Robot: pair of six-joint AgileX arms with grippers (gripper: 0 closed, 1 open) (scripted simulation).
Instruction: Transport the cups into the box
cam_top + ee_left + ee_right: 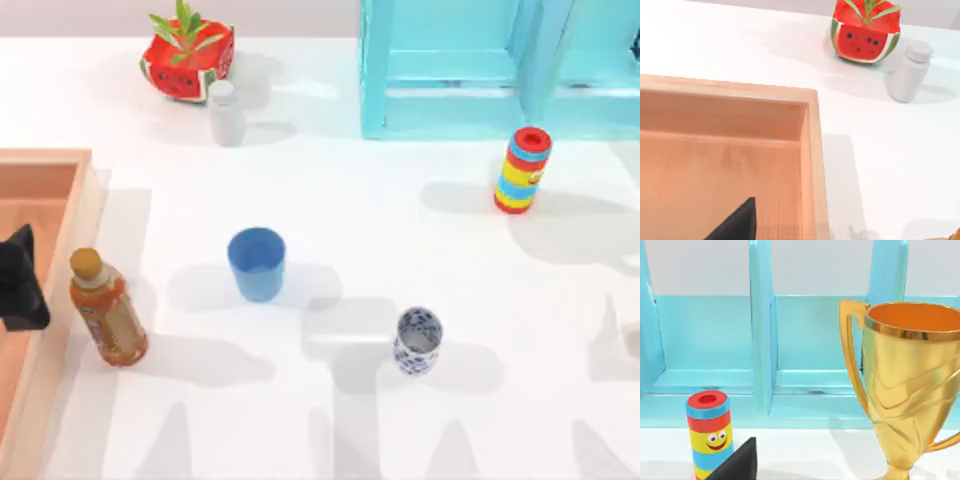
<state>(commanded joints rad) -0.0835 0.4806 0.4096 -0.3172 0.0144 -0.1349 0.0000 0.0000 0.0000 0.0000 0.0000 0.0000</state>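
Plainly, neither cup has reached the box yet, so we judge the step in hand to be the first pick. The blue cup [256, 262] stands upright a little left of the top view's centre, and the white floral cup [417, 340] stands upright lower and to the right of it, the two well apart. The box [62, 170] lies along the left edge of the frame, with only its right wall and a strip of floor in the picture. Our left tool [20, 282] hangs over that box at the left edge, a dark shape holding nothing that we can see; whether its fingers are spread or closed we cannot tell. In the left wrist view one dark fingertip [737, 224] juts over the box floor. The right wrist view shows another dark fingertip [737, 462] before the striped cylinder [708, 432], a gold trophy [907, 385] and the turquoise cabinet [760, 340]; of the right tool's opening we cannot tell either. To do this well we would send the left tool to the blue cup, the nearer one, passing clear of the amber bottle [105, 310] that stands just beside the box wall, come down around the rim from above, and lift straight before swinging back over the wall.
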